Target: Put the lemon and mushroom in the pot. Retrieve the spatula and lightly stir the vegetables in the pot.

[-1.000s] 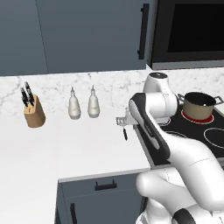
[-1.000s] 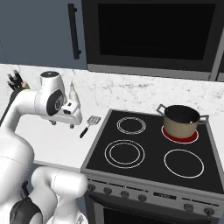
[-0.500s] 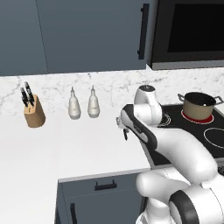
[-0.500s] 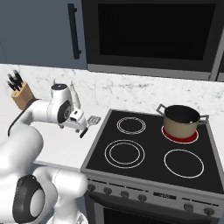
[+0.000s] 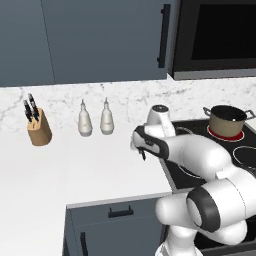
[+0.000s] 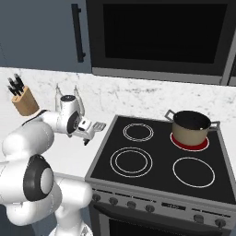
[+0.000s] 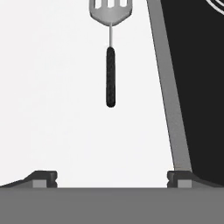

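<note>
The spatula lies on the white counter just left of the stove edge, silver slotted head away from me, black handle pointing back at my hand. My gripper hangs above the handle's near end, open, with nothing between its fingertips. In the right base view the gripper hovers low over the spatula beside the cooktop. The gripper also shows in the left base view. The tan pot stands on the glowing back right burner, far from the hand. The lemon and mushroom are out of view.
A wooden knife block and two white bottles stand at the back of the counter, left of the arm. The black cooktop borders the spatula's right side. A microwave hangs above the stove.
The arm has come down a little, from higher up to low above the counter by the spatula. The jaws have stayed open.
</note>
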